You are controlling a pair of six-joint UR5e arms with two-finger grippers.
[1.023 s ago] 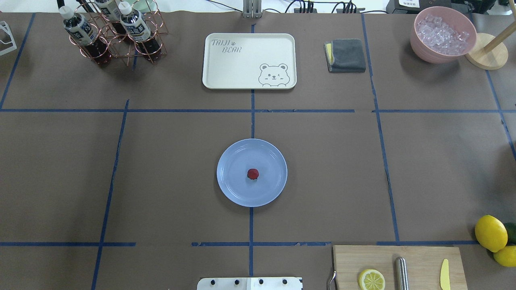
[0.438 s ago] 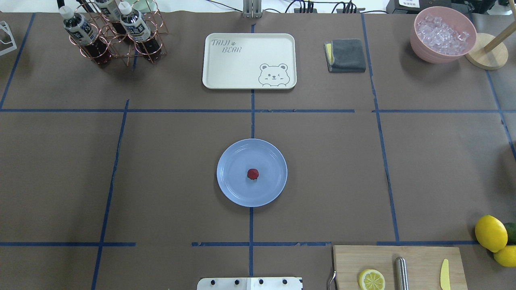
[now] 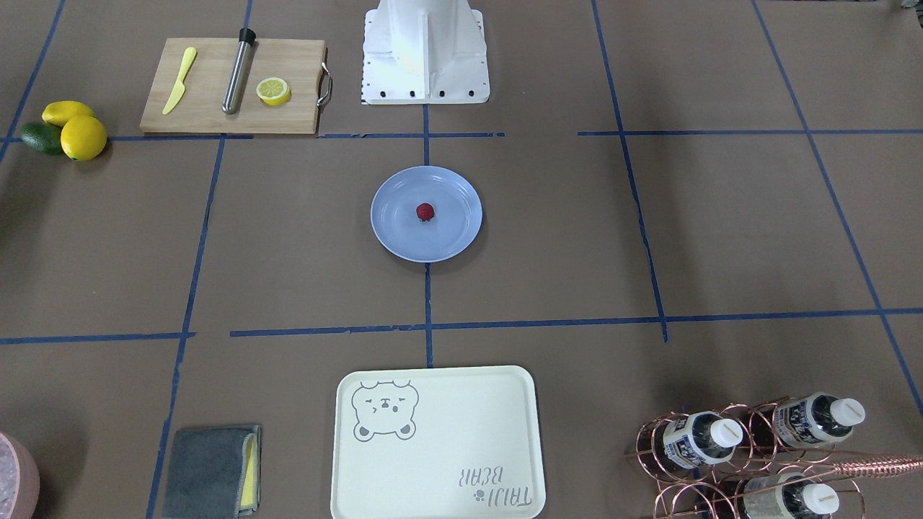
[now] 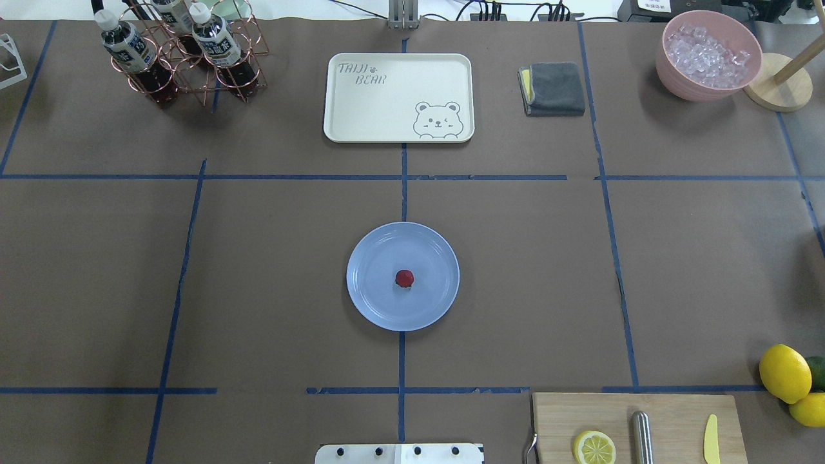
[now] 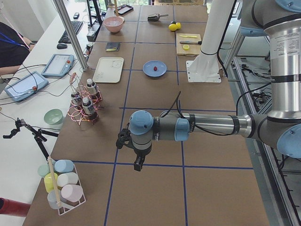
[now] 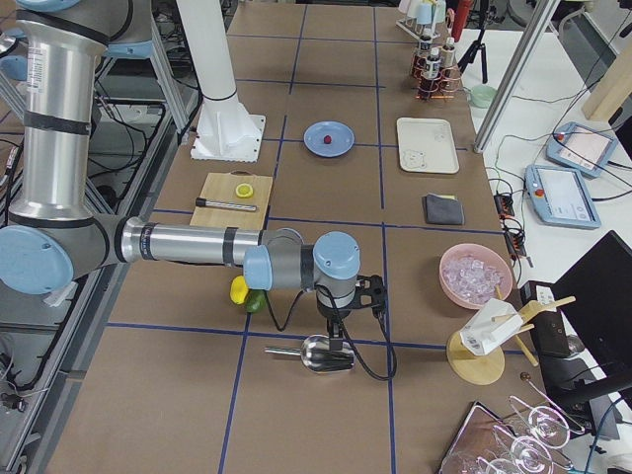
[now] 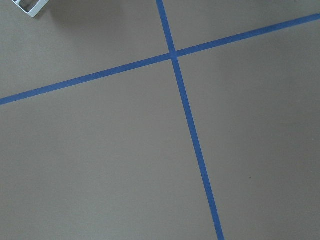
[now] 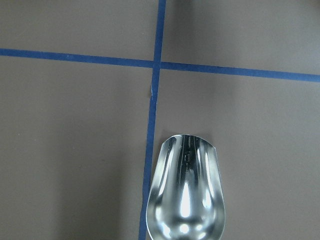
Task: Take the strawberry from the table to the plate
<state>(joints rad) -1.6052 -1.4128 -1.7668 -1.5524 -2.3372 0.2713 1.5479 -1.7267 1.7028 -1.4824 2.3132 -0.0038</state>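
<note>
- Across the last second nothing has shifted in the overhead view. The strawberry (image 4: 404, 278) sits near the middle of the light blue plate (image 4: 370, 308), just below frame centre, where it already was.
- You can take the placement as done: the berry is off the table (image 4: 271, 270) and nothing holds it.
- Neither arm appears in the overhead or front-facing views.
- The left gripper (image 5: 137, 164) shows only in the left side view, lower centre. The right gripper (image 6: 337, 341) shows only in the right side view, above a metal scoop (image 8: 186, 197).
- You cannot tell whether either gripper's fingers are apart or together, and the wrist cameras show no fingers.
</note>
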